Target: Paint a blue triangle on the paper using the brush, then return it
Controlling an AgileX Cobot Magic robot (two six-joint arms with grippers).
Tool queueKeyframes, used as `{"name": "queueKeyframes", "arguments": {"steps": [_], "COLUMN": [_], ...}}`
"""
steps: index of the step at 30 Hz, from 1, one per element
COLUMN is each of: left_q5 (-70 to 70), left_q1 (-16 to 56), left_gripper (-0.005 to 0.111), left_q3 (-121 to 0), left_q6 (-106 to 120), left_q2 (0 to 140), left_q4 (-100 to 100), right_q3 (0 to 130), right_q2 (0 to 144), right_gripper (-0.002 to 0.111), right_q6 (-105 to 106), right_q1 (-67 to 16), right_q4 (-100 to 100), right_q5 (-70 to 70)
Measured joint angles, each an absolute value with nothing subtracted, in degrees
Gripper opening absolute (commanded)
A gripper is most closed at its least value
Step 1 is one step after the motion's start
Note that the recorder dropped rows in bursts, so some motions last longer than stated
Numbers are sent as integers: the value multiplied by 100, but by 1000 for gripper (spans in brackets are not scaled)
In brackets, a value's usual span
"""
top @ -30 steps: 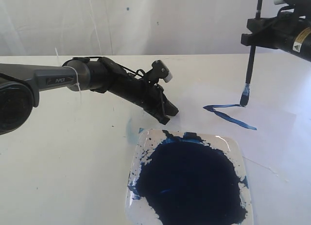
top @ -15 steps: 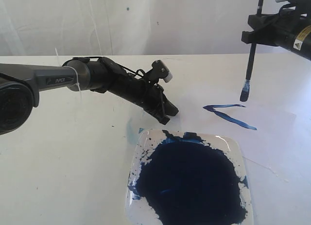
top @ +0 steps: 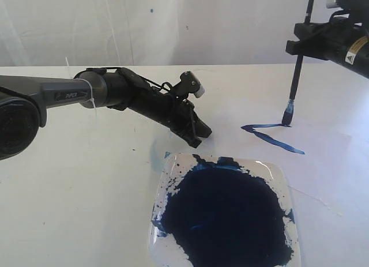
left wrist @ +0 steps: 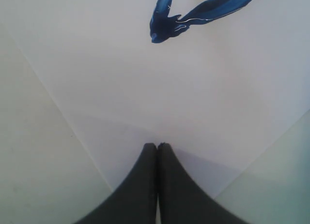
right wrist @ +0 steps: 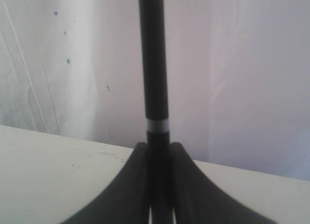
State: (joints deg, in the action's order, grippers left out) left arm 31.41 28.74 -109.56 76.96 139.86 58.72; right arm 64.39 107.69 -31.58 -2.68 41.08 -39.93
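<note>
The white surface [top: 69, 209] is the biggest thing here. A thin pale paper [left wrist: 121, 79] lies flat on it (its edges are hard to see). Near the paper sits a clear square dish [top: 282, 180] with a big pool of dark blue paint [top: 225, 221] in it.

The left hand [top: 197, 139] is low, just behind the dish. Its two fingers are pressed together and hold nothing, and they are over a corner of the paper.

The right hand [top: 297, 46] is up high at the far right. It squeezes the brush [top: 296, 76] by its black handle. The brush stands straight up, and its blue tip touches the paper at one end of the blue triangle [top: 271, 138], whose right side is open.
</note>
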Motion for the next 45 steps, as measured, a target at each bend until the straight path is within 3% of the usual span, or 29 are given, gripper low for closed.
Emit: {"name": "queueKeyframes", "arguments": {"steps": [45], "left_q5": [3141], "left_q1": [2874], "left_gripper": [0], "left_q3": [-10956], "left_q6": [7696], "left_q2": [13986], "left_q4": [5872], "right_q3": [6089], "right_q2": [9936], "right_gripper": [0], "right_q6": [-4543], "right_q1": [-254], "right_q4": [5257], "right_q5": [-2479]}}
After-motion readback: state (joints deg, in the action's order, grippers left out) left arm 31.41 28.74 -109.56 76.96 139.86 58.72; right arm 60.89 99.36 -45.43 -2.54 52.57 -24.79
